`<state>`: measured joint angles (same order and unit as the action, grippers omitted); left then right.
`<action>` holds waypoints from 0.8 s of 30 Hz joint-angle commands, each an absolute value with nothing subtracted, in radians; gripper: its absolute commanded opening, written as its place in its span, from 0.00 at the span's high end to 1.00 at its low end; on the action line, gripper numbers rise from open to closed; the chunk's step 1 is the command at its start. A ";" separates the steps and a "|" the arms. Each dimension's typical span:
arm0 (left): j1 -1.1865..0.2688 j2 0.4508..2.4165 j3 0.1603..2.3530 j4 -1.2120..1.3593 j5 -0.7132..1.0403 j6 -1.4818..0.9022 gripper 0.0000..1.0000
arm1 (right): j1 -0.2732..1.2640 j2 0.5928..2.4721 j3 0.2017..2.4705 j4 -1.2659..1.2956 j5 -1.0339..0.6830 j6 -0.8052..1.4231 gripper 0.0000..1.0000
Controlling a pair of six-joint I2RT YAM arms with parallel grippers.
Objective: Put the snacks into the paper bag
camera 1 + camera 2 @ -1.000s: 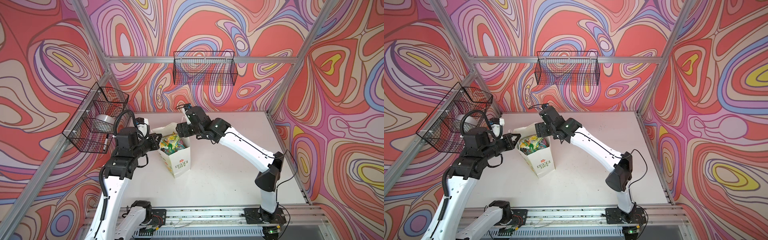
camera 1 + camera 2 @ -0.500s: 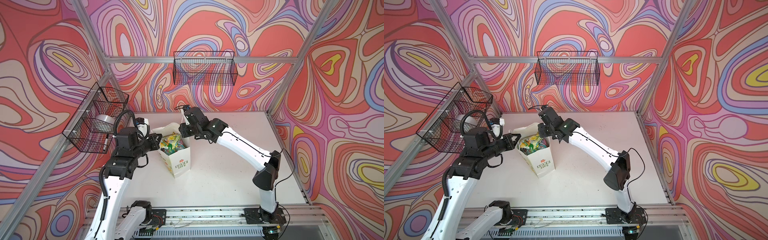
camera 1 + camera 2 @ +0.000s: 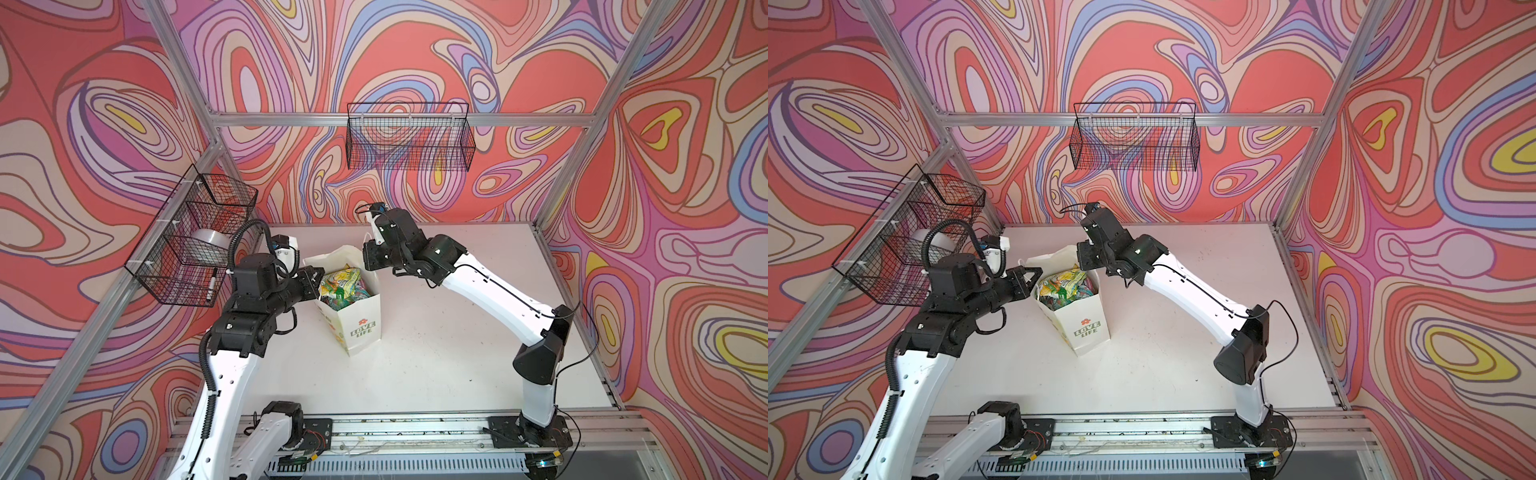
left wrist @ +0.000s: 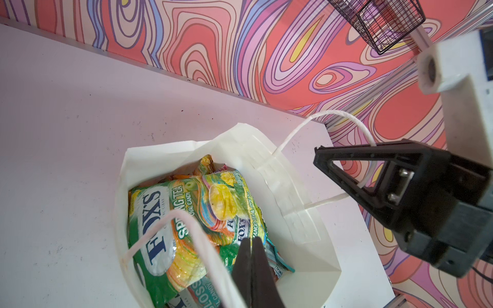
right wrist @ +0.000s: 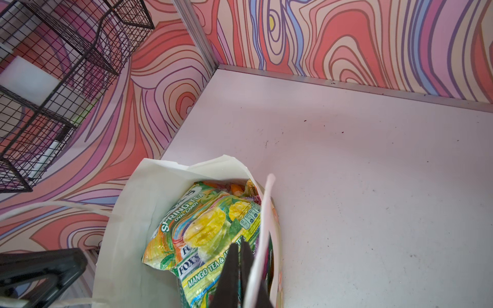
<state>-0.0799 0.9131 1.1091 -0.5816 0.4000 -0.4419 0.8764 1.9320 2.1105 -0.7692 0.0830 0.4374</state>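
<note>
Filling the paper bag (image 3: 357, 328) nearly to its mouth, the snacks (image 4: 186, 213) lie stacked flat, a green FOX'S Spring Tea packet and a yellow-green mango tea packet on top. No packet shows outside the bag in either top view, so the loading looks finished or close to it. The bag stands upright on the table (image 3: 436, 332) toward its left side, mouth up and walls spread, which keeps the opening free for packets dropped from above.

The 2 grippers sit at opposite sides of that mouth. The left gripper (image 4: 250, 266) is clenched, its tips over the near rim; whether paper is pinched between them I cannot tell. The right gripper (image 5: 237, 272) is clenched too, and 1 cord handle (image 5: 262, 221) runs just beside its fingers; whether the cord is caught I cannot tell. My guess is that they are there to steady the bag or take it by the handles. 2 black wire baskets (image 3: 409, 141) hang on the walls, well apart from the bag.
</note>
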 commanded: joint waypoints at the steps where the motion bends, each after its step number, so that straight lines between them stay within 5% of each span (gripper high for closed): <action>1: -0.083 0.943 1.130 -0.584 0.403 -0.462 1.00 | 0.875 1.886 2.114 -0.742 0.074 0.422 1.00; 6: -0.119 1.115 1.314 -0.710 0.519 -0.539 1.00 | 0.849 1.832 2.101 -0.742 0.103 0.411 1.00; 12: -0.393 1.308 1.652 -0.760 0.382 -0.531 1.00 | 0.792 1.700 2.012 -0.706 0.109 0.431 1.00; 17: -0.422 1.458 1.854 -0.815 0.329 -0.555 1.00 | 0.742 1.627 1.982 -0.708 0.091 0.434 1.00; 24: -0.431 1.509 1.853 -0.772 0.338 -0.589 1.00 | 0.710 1.550 1.895 -0.717 0.097 0.429 1.00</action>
